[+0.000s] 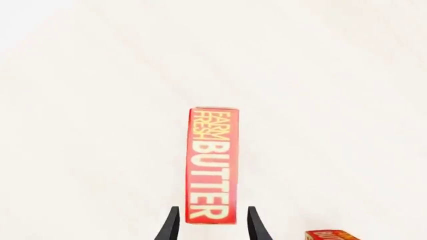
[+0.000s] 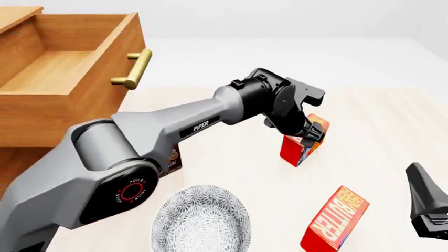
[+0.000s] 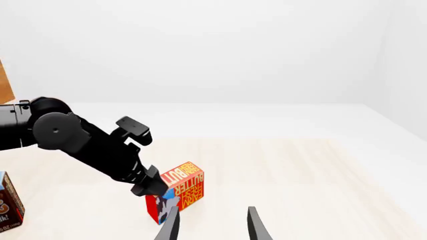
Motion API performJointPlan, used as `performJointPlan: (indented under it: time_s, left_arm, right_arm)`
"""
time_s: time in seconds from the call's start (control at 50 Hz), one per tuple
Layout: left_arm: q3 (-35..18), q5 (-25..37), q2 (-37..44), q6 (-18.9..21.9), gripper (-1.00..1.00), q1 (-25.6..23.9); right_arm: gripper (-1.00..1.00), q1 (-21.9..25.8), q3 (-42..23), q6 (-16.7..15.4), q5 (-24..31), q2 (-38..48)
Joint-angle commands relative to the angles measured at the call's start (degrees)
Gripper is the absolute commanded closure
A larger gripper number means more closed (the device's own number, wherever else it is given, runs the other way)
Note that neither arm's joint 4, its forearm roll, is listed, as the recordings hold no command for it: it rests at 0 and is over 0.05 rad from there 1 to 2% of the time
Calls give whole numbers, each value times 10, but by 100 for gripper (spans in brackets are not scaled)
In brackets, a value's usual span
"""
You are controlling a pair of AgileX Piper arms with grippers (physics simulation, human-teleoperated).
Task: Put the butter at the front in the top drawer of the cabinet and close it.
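The warm brown wooden cabinet (image 2: pixel 42 152) has its top drawer (image 2: pixel 70 79) open. The small red rigid carton of butter (image 2: pixel 299 144), upright mid-desk, looks light; the left end effector (image 2: pixel 310 137) straddles it, released. Grip its narrow sides.

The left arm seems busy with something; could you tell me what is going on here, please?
The left gripper is at a butter box standing on the table, its fingers either side of it. The top drawer of the cabinet is open. A second butter box lies nearer, by the idle, open right gripper.
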Motion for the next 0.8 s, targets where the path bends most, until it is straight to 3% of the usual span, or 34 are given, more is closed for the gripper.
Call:
performJointPlan:
  time_s: [0.02,0.8]
  left_arm:
    - [-41,18,30,5,-100,-1]
    - [-100,13,114,-14,-100,-2]
  right_arm:
    - [-100,0,0,0,0,0]
    - [-100,1,0,0,-2,2]
